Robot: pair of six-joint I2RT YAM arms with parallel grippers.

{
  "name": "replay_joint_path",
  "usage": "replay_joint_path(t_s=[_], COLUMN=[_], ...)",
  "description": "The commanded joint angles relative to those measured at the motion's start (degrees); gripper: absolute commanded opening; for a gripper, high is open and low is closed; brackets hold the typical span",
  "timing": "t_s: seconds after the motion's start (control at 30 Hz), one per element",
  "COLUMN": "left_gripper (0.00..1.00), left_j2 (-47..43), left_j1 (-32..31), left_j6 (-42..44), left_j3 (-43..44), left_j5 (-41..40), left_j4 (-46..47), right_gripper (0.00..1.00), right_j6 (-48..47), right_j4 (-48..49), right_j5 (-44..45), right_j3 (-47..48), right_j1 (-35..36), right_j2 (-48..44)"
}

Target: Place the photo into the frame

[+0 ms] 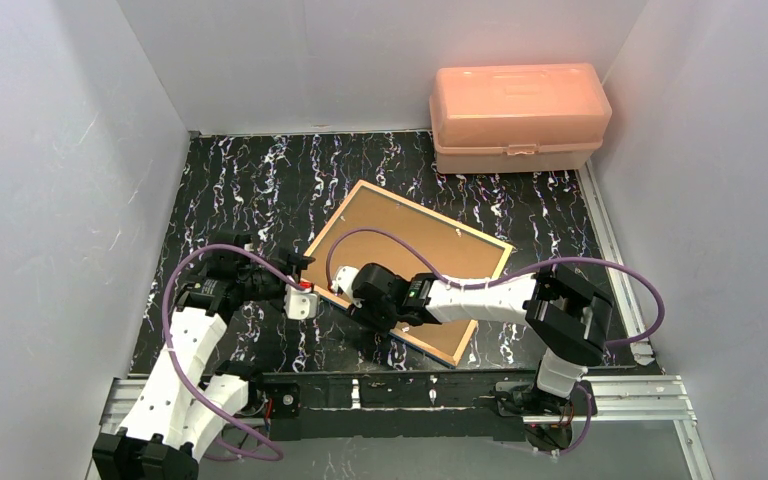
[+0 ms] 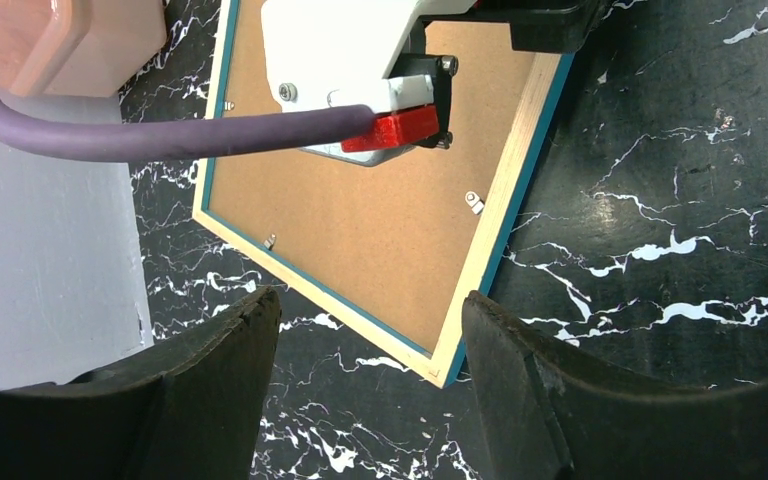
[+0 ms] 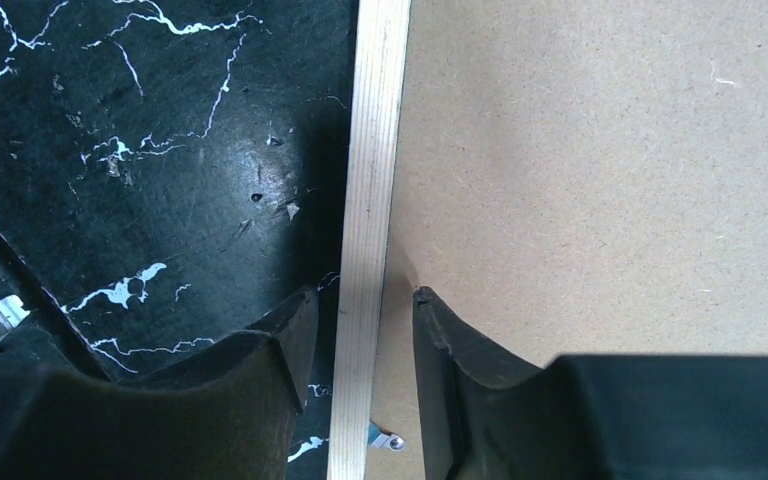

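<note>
**A:** Setting: black, white-veined marble tabletop between white walls. A pink lidded plastic box sits at the far right corner.

**B:** Task items?

**A:** A rectangular blue-fronted, pale-wood-edged picture frame lies face down and skewed at mid-tabletop. Its brown fibreboard backing is uppermost. The hot-air-balloon photo is not visible in any view.

**B:** End effectors?

**A:** Right end effector: fingers apart, astride the wooden rim, with no pinch seen. Left end effector: fingers apart and empty, near the frame corner toward the tabletop's left edge.

**B:** Hazards?

**A:** Probably a shallow bite slipping off the thin rim. A one-sided lift could skid the frame. The arms are crowded and could knock each other.

**B:** Views?

**A:** Only the right wrist view shows the straddle. The left wrist view shows the blue edge and the small metal tabs.
</note>
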Motion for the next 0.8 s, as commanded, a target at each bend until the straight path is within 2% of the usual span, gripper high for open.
replay_joint_path(t_s=[0.0, 0.1, 0.43, 0.63, 0.77], left_gripper=[0.66, 0.66, 0.67, 0.70, 0.73], left_j2=[-0.7, -0.9, -2.5, -3.5, -3.6], left_j1=[-0.1, 0.0, 0.9, 1.7, 2.4], left_j6=[-1.6, -2.7, -6.6, -8.3, -5.3], left_j3=[-0.7, -1.0, -2.5, -4.8, -7.4], left_j5=[0.6, 0.3, 0.2, 0.1, 0.1], left_j4=[0.0, 0.8, 3.2, 4.9, 5.2], right_gripper=[0.45, 0.37, 0.35, 0.01, 0.01], right_j6=[1.9, 2.8, 3.8, 4.1, 3.4], right_j4=[2.2, 2.4, 3.3, 2.3, -0.4], right_j5=[-0.5, 0.4, 2.4, 4.1, 5.5], right_j3=[-0.4, -0.8, -2.3, -1.4, 1.2], right_j1=[0.3, 0.3, 1.2, 1.5, 1.5], right_j2=[0.7, 0.7, 0.3, -0.5, -2.5])
